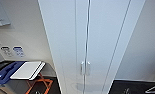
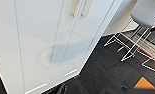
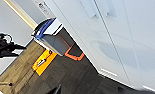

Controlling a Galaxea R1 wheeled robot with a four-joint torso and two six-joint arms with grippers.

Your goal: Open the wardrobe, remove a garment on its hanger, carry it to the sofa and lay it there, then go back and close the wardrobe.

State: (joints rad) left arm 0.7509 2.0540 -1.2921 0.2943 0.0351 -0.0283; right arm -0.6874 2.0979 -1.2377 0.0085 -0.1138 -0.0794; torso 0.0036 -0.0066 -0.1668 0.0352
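Observation:
The wardrobe [image 1: 93,37] stands right in front of me, tall and white, with both flat doors closed. Its two small pale handles [image 1: 85,68] sit side by side at the centre seam. In the left wrist view the wardrobe [image 2: 43,37] stands close, and the handles [image 2: 80,7] are near the picture's edge. The right wrist view takes in the lower doors of the wardrobe [image 3: 123,37]. My left gripper [image 2: 93,90] and my right gripper [image 3: 88,90] each show as two dark tips set wide apart, low above the dark floor, holding nothing. The garment, the hanger and the sofa are hidden.
A grey bin [image 1: 25,71] with a blue and white lid stands left of the wardrobe, beside an orange frame. A white chair with wire legs [image 2: 140,30] stands on the wardrobe's other side. My black left arm shows before the far wall.

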